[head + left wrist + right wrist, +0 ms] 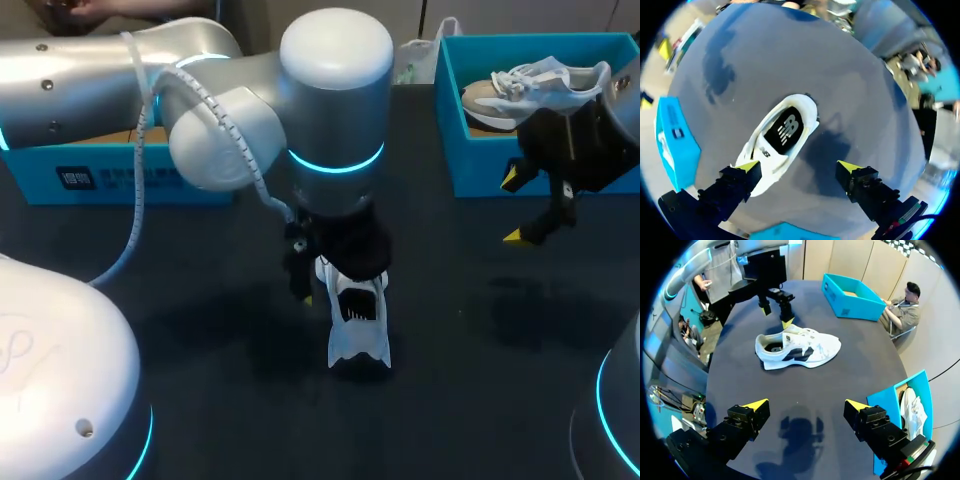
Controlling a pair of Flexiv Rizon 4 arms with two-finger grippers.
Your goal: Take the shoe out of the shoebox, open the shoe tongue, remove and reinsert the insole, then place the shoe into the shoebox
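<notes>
Your table (200, 300) is carrying a blue box (120, 178) at upper left. At centre, your left gripper (799, 167) is hanging spread wide over the white shoe (358, 320), which is sitting on the table. At upper right, your right gripper (512, 208) is hovering wide open beside the shoebox (480, 170), which is holding a second shoe (540, 85).

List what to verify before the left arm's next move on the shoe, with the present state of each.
1. The shoe is out of its box and upright on the table: ok.
2. The left pincer is open: ok.
3. The left pincer straddles the shoe: not ok. One finger sits at the shoe's edge and the other is over bare table.
4. The tongue is opened: cannot tell.
5. The right pincer is open, empty and apart from the shoe: ok.
</notes>
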